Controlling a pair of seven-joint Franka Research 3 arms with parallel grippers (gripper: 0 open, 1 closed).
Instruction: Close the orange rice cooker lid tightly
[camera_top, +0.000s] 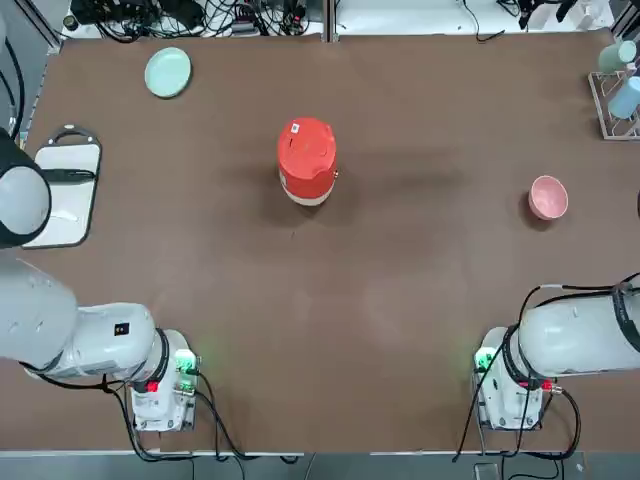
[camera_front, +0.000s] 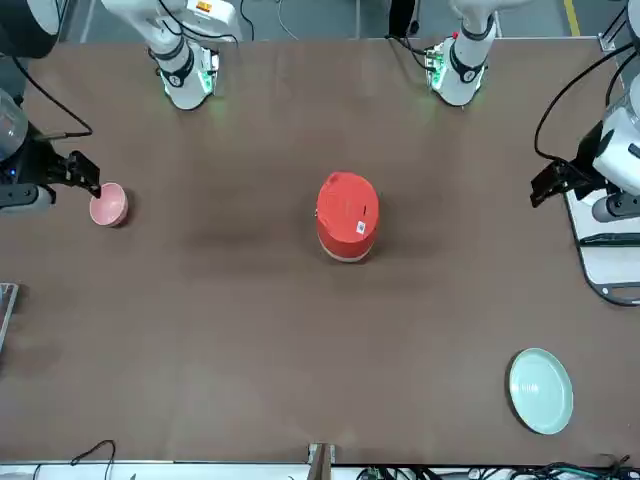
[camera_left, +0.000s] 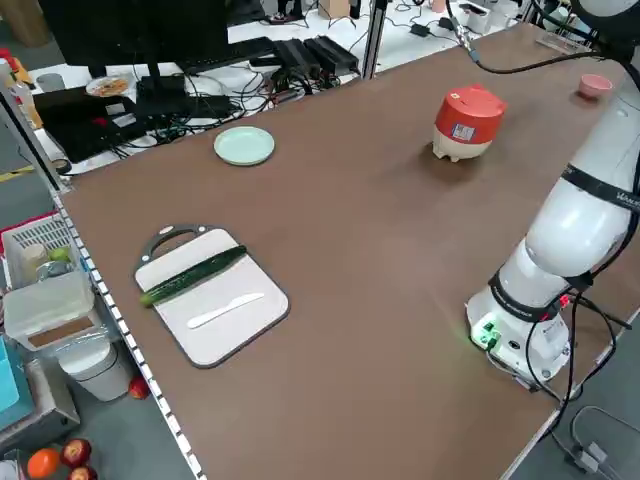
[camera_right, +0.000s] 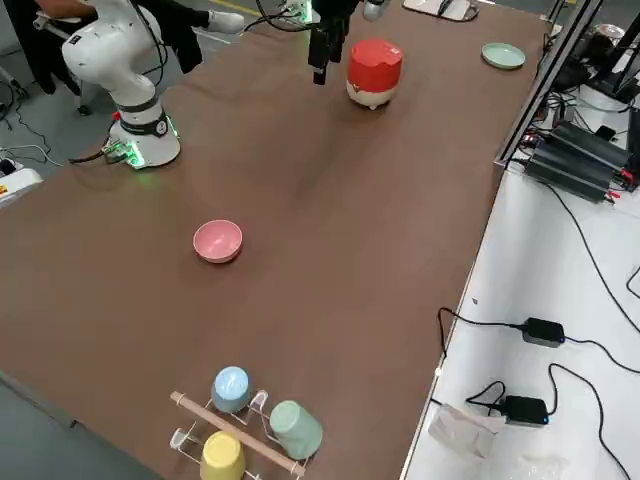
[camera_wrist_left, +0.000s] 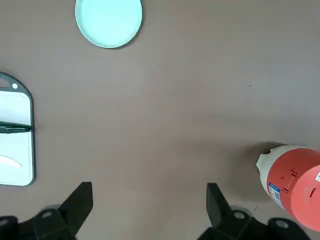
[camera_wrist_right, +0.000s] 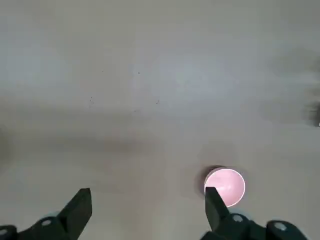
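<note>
The orange rice cooker (camera_top: 306, 186) stands upright mid-table, toward the far side, its cream base band showing at the bottom. Its lid (camera_top: 306, 146) lies down flat on the pot with the white sticker on top; no metal bowl or grey underside shows. My left gripper (camera_wrist_left: 149, 200) hovers open and empty high over the table's left side, with the cooker (camera_wrist_left: 295, 185) off to one side of it. Also open and empty, my right gripper (camera_wrist_right: 147, 205) hangs high over the right side near the pink bowl (camera_wrist_right: 225, 186). Neither gripper touches the cooker.
A pale green plate (camera_top: 167, 72) lies at the far left. A cutting board (camera_left: 210, 300) with a cucumber and a white knife sits at the left edge. The pink bowl (camera_top: 548, 197) is at the right, and a cup rack (camera_right: 240, 420) stands in the far right corner.
</note>
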